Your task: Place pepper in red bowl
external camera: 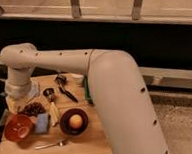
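Note:
The red bowl [18, 127] stands at the front left of the wooden table [89, 142]; it is shallow and orange-red, with darker marks inside. My gripper [13, 100] hangs from the white arm over the table's left edge, just behind the red bowl and above it. The pepper does not show anywhere; it may be hidden by the gripper or the arm.
A maroon bowl [74, 122] holds a round yellow-orange fruit [76, 121]. Around it lie a blue sponge [42, 122], dark grapes [34, 107], a fork [52, 143], a black utensil [68, 93], a metal scoop [49, 92] and a white cup [77, 78]. The arm hides most of a green tray [86, 90].

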Robot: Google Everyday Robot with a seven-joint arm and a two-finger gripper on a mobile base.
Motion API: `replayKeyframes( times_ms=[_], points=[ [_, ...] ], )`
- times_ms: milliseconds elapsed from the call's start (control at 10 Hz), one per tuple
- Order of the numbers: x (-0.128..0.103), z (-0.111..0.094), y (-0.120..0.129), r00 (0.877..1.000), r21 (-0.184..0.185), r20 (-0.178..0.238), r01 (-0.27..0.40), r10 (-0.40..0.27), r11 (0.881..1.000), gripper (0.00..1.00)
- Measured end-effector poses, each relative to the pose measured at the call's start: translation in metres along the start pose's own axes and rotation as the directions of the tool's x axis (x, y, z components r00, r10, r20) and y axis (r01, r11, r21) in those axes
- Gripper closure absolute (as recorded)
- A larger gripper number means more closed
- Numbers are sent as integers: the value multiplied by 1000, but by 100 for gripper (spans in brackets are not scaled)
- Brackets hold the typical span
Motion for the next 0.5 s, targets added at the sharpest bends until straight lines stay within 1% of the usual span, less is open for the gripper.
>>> replayKeyframes(
  times_ms=[400,500],
  points=[
    [1,0,-2,1000,0,-1,-2,2,1000,100],
    [0,2,-1,1000,-5,-3,-5,5,1000,100]
  ],
)
